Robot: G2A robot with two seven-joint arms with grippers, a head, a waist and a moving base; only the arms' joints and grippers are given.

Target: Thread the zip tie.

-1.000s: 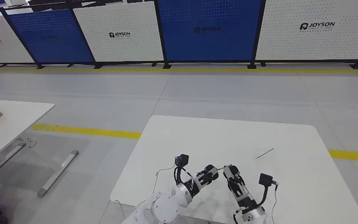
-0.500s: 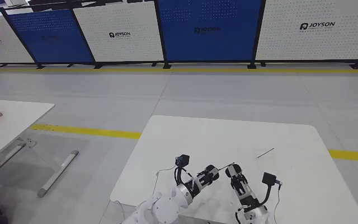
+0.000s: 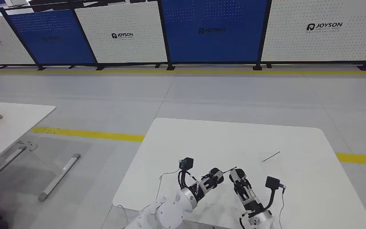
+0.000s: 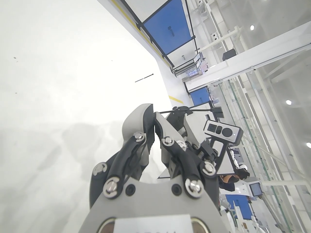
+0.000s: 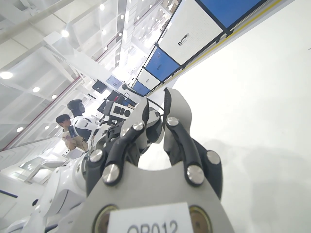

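A thin black zip tie point(image 4: 167, 110) runs level between my two grippers, above the white table point(image 3: 229, 137) near its front edge. My left gripper point(image 4: 153, 112) is shut on one end of it. The strap carries on into my right gripper point(image 4: 181, 115) and sticks out past it. In the right wrist view, my right gripper point(image 5: 156, 96) has a gap between its fingertips, and a curved piece of the tie point(image 5: 155, 104) passes through that gap. From the top view the two grippers point(image 3: 220, 173) point(image 3: 235, 172) face each other, almost touching.
A second black zip tie point(image 3: 271, 156) lies flat on the table farther back and to the right, also seen in the left wrist view point(image 4: 144, 78). The table's front edge is just below the arms. Blue and white panels point(image 3: 214, 28) stand across the floor beyond.
The right arm shifted slightly to the right and then back again. The left arm and the tie on the table kept still.
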